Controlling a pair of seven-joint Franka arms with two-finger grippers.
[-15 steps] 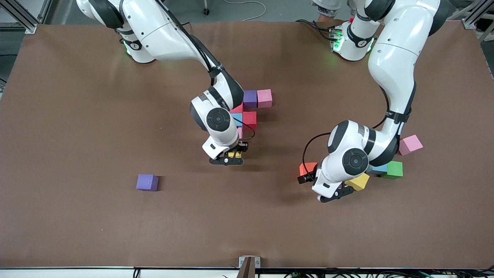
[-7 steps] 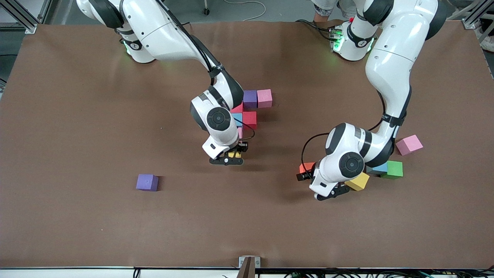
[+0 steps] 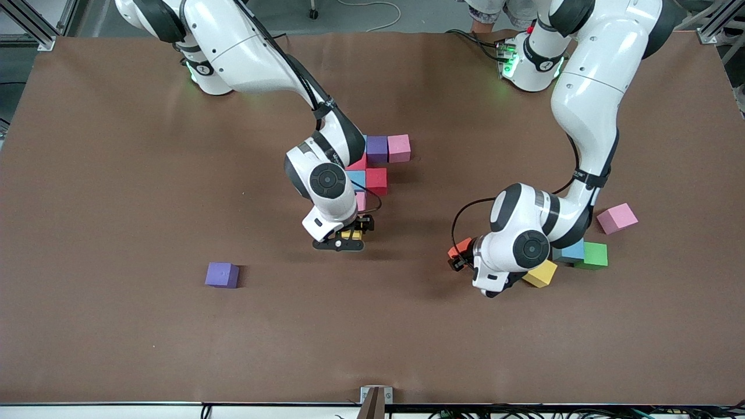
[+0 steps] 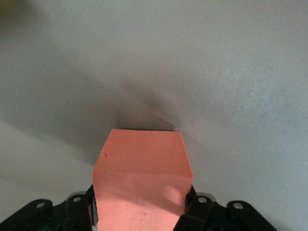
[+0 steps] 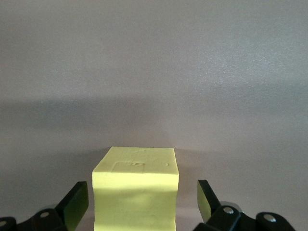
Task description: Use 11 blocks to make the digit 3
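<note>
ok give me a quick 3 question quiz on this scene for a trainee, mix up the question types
1. True or false: the right gripper stands open, with the yellow block between its fingers but not touched by them.
2. Which block sits between the left gripper's fingers? A) orange block B) green cube C) blue block
3. Fill in: the lone block lying toward the right arm's end of the table, apart from all the others, is ____.

Key:
1. True. The wrist view shows a gap on each side of the block.
2. A. The fingers sit against both of its sides.
3. Purple.
</note>
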